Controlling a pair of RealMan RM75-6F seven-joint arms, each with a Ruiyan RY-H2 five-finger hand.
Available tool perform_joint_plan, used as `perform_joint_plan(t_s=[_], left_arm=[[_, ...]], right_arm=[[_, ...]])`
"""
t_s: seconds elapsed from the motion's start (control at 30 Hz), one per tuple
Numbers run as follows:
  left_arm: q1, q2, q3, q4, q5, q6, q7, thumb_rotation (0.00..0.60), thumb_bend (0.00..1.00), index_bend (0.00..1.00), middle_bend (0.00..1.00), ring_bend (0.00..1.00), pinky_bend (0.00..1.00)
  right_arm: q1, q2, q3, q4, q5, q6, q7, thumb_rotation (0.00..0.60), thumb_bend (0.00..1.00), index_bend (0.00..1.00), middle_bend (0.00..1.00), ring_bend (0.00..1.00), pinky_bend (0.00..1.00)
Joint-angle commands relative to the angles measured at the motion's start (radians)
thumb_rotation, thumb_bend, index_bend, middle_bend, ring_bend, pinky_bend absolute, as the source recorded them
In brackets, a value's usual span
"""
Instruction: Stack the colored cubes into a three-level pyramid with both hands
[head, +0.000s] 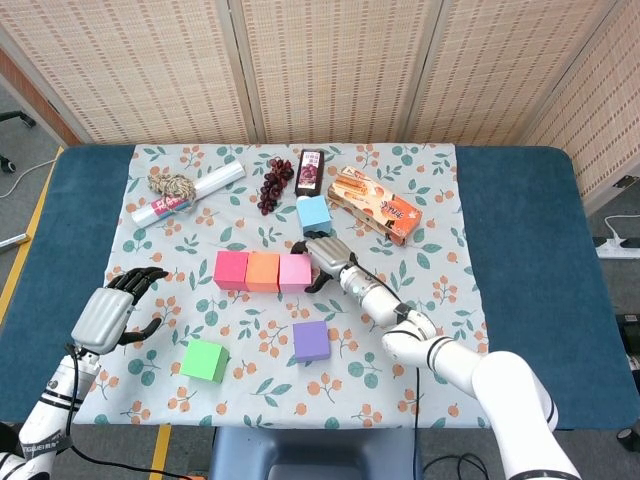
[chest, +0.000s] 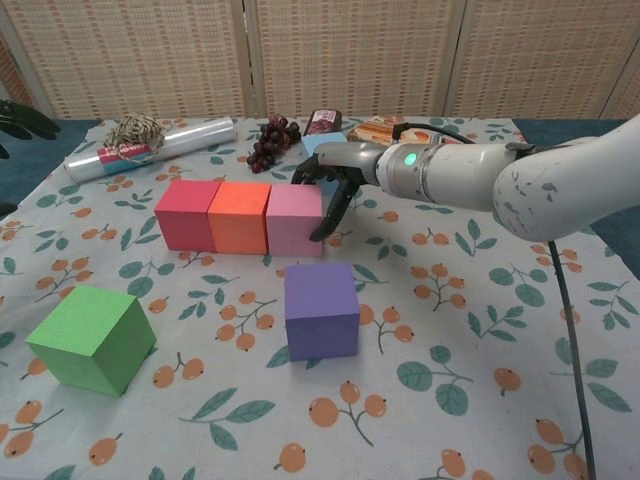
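Note:
A red cube (head: 231, 270), an orange cube (head: 263, 271) and a pink cube (head: 294, 272) stand side by side in a row, touching. My right hand (head: 326, 258) rests against the pink cube's (chest: 293, 220) right side, fingers (chest: 333, 205) spread down its face, gripping nothing. The purple cube (head: 311, 341) sits alone in front of the row, and the green cube (head: 205, 360) lies at the front left. A light blue cube (head: 315, 214) stands behind my right hand. My left hand (head: 110, 312) hovers at the cloth's left edge, fingers apart and empty.
Along the back of the floral cloth (head: 440, 200) lie a plastic-wrapped roll with twine (head: 187, 195), dark grapes (head: 274, 182), a dark packet (head: 311, 171) and an orange snack box (head: 375, 204). Blue table margins flank the cloth.

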Motion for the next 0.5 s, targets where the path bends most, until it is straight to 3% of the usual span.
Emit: perform_joint_plan(t_s=[0.03, 0.5], left_arm=[[0.0, -0.001, -0.001, 0.002, 0.0, 0.0, -0.002, 0.6, 0.31, 0.17, 0.17, 0.17, 0.28], [0.001, -0.001, 0.0, 0.006, 0.003, -0.002, -0.006, 0.6, 0.31, 0.17, 0.17, 0.17, 0.28]], right_arm=[[0.002, -0.006, 0.003, 0.008, 0.002, 0.0, -0.001, 0.6, 0.06, 0.32, 0.3, 0.06, 0.09], [0.004, -0.01, 0.001, 0.011, -0.005, -0.004, 0.005, 0.6, 0.06, 0.32, 0.3, 0.06, 0.09]])
